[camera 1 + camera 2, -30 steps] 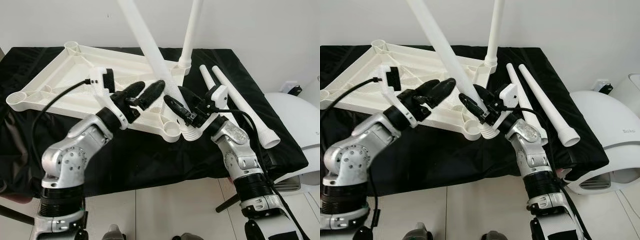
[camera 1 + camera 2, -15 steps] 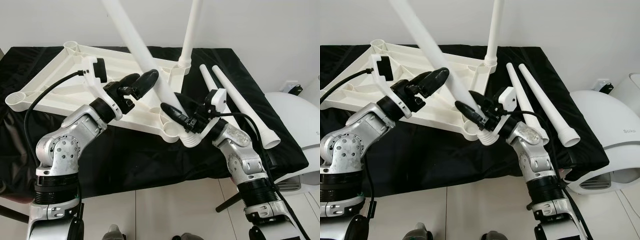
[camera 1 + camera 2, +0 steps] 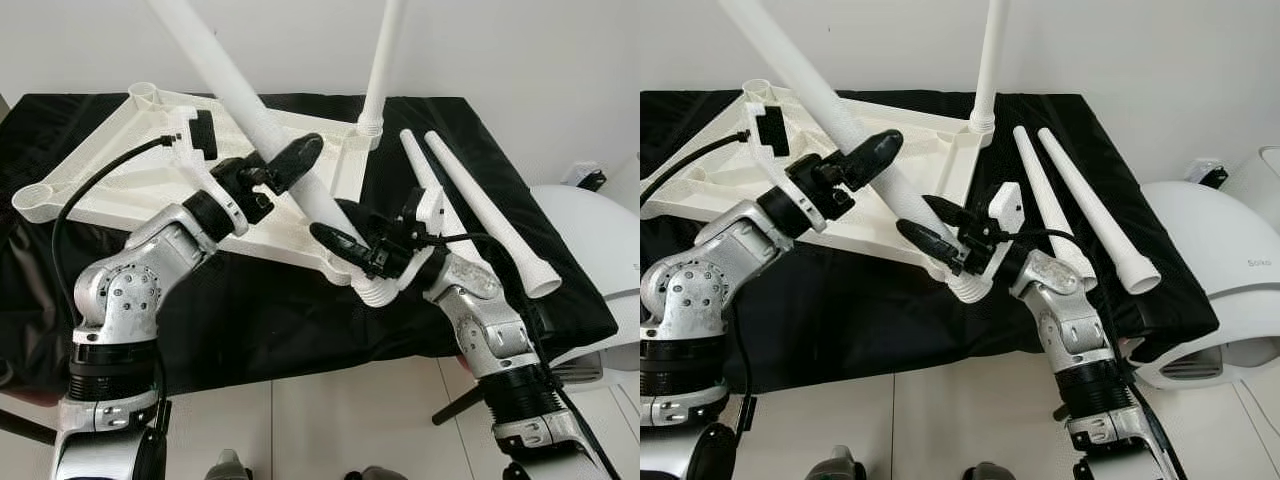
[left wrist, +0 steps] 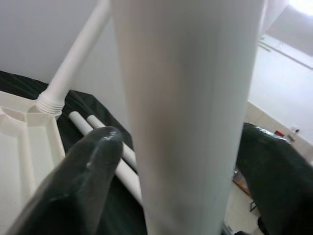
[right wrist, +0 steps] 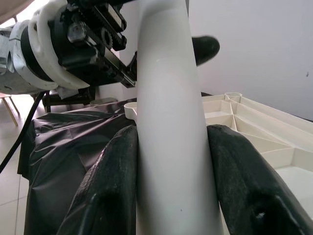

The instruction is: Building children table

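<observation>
The white table top (image 3: 110,170) lies upside down on a black cloth (image 3: 250,320). One white leg (image 3: 380,70) stands upright in its far right corner socket. A second leg (image 3: 230,85) is tilted steeply to the left. My right gripper (image 3: 345,232) is shut on it just above its threaded end (image 3: 375,290), which hangs by the top's near corner. My left gripper (image 3: 290,165) is shut on the same leg higher up. In the wrist views the black fingers (image 4: 73,186) (image 5: 112,186) press both sides of the leg.
Two loose white legs (image 3: 480,210) lie side by side on the cloth at the right. A white rounded appliance (image 3: 600,260) stands off the table's right end. Tiled floor shows below the near edge.
The held leg has tipped further left. My left gripper rose from beside the leg and shut on it. My right gripper slid left and lower with the threaded end.
</observation>
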`<state>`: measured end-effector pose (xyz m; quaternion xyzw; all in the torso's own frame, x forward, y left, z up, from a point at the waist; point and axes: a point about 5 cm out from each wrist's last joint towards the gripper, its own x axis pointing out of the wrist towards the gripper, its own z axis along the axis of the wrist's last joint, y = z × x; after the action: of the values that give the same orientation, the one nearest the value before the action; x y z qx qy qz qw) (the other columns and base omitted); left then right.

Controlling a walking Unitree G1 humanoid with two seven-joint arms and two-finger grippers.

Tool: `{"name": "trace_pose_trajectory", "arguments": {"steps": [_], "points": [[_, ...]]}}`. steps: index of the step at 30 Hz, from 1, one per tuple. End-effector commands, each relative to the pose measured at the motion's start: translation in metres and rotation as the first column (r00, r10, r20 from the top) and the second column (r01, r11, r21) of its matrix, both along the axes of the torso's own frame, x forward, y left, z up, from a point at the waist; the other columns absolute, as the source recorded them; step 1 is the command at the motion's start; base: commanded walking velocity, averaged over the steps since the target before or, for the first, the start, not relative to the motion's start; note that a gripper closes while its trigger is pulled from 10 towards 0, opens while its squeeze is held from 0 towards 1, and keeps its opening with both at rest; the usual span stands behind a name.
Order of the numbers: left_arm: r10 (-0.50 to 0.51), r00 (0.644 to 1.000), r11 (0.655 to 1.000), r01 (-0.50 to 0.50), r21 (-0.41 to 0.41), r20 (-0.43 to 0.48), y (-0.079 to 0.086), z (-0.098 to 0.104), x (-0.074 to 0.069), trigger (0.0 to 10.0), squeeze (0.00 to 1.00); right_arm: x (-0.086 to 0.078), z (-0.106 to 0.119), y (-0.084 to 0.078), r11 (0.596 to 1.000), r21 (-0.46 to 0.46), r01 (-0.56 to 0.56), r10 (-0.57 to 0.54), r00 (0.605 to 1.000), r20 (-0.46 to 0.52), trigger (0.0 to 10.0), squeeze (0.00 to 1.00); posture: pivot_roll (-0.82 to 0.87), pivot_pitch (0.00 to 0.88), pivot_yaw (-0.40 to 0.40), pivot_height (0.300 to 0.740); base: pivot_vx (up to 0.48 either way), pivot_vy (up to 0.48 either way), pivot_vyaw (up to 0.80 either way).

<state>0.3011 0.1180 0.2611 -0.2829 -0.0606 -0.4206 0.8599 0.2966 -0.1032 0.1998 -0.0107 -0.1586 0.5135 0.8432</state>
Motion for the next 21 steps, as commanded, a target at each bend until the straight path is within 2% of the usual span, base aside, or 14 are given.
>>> {"name": "trace_pose_trajectory", "arguments": {"steps": [1, 2, 7, 14, 19, 20, 21], "points": [[-0.19, 0.974, 0.981, 0.194, -0.025, 0.121, -0.005, 0.008, -0.009, 4.0, 0.0, -0.002, 0.002, 0.001, 1.0, -0.001, -0.018, 0.018, 1.0, 0.008, 10.0, 0.0, 0.01, 0.054, 0.023, 0.74, 0.0, 0.0, 0.0], [-0.183, 0.975, 0.976, 0.196, -0.097, 0.126, 0.0, 0.015, -0.009, 0.0, 0.0, -0.003, 0.001, 0.0, 1.0, -0.008, -0.016, 0.016, 1.0, 0.003, 10.0, 0.0, 0.02, 0.061, 0.022, 0.74, 0.0, 0.0, 0.0], [-0.175, 0.976, 0.97, 0.194, -0.144, 0.133, 0.004, 0.021, -0.009, 0.0, 0.0, -0.004, 0.001, -0.001, 1.0, -0.015, -0.013, 0.013, 1.0, -0.002, 10.0, 0.0, 0.02, 0.066, 0.021, 0.74, 0.0, 0.0, 0.0], [-0.197, 0.968, 0.954, 0.226, -0.197, 0.154, 0.0, 0.032, -0.017, 0.0, 0.0, -0.004, 0.003, -0.002, 1.0, -0.018, -0.006, 0.006, 1.0, -0.005, 10.0, 0.0, 0.02, 0.075, 0.013, 0.74, 0.0, 0.0, 0.0], [-0.196, 0.967, 0.952, 0.227, -0.206, 0.162, -0.002, 0.037, -0.018, 0.0, 0.0, -0.003, 0.004, -0.003, 1.0, -0.024, -0.007, 0.007, 1.0, -0.002, 10.0, 0.0, 0.02, 0.077, 0.01, 0.74, 0.0, 0.0, 0.0], [-0.189, 0.966, 0.96, 0.219, -0.172, 0.175, -0.005, 0.04, -0.019, 1.6, 0.0, -0.003, 0.005, -0.003, 0.999, -0.029, -0.014, 0.014, 1.0, -0.005, 10.0, 0.2, 0.03, 0.078, 0.005, 0.74, 0.0, 0.0, 0.0], [-0.178, 0.964, 0.971, 0.204, -0.122, 0.2, -0.009, 0.045, -0.02, 10.0, 0.0, -0.001, 0.007, -0.004, 0.999, -0.035, -0.02, 0.02, 1.0, -0.006, 10.0, 1.0, 0.03, 0.079, -0.002, 0.74, 0.0, 0.0, 0.0]]}}
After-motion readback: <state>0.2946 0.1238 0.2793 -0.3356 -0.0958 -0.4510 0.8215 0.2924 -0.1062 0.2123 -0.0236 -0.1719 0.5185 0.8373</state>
